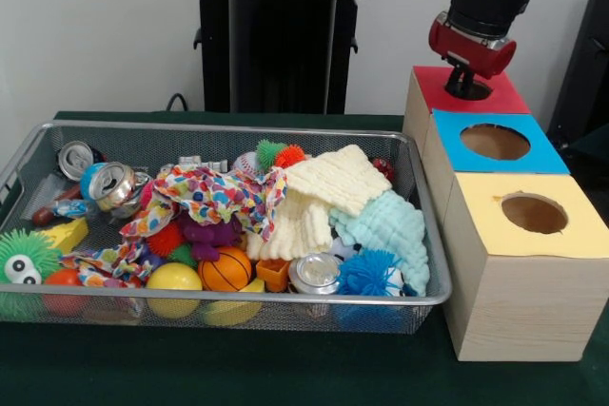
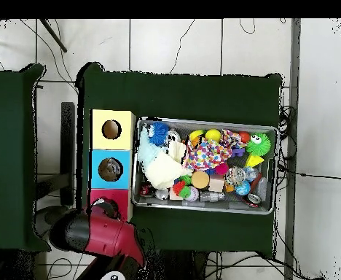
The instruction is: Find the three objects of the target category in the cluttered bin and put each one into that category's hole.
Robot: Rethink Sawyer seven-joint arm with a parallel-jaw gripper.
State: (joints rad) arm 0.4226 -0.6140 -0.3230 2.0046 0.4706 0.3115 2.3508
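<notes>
The bin (image 1: pixel 38 128), a shallow silver wire-mesh basket, brims with toys, cans and cloths. The end effector (image 1: pixel 468 90) sits down in the red-topped box (image 1: pixel 504 97), so its opening cannot be told.

Overhead: wire-mesh bin (image 2: pixel 205 122) full of toys and cloths. Yellow box (image 2: pixel 124 129), blue box (image 2: pixel 95 169), red box (image 2: pixel 100 195) flank it. Red arm (image 2: pixel 100 232) covers red box.

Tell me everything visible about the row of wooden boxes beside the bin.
Three pale wooden boxes stand in a row beside the silver wire-mesh bin, apparently touching its side. Their tops are yellow, blue and red; the yellow and blue tops each show a round hole. The pincer hangs at the red top, hiding its middle.
</notes>
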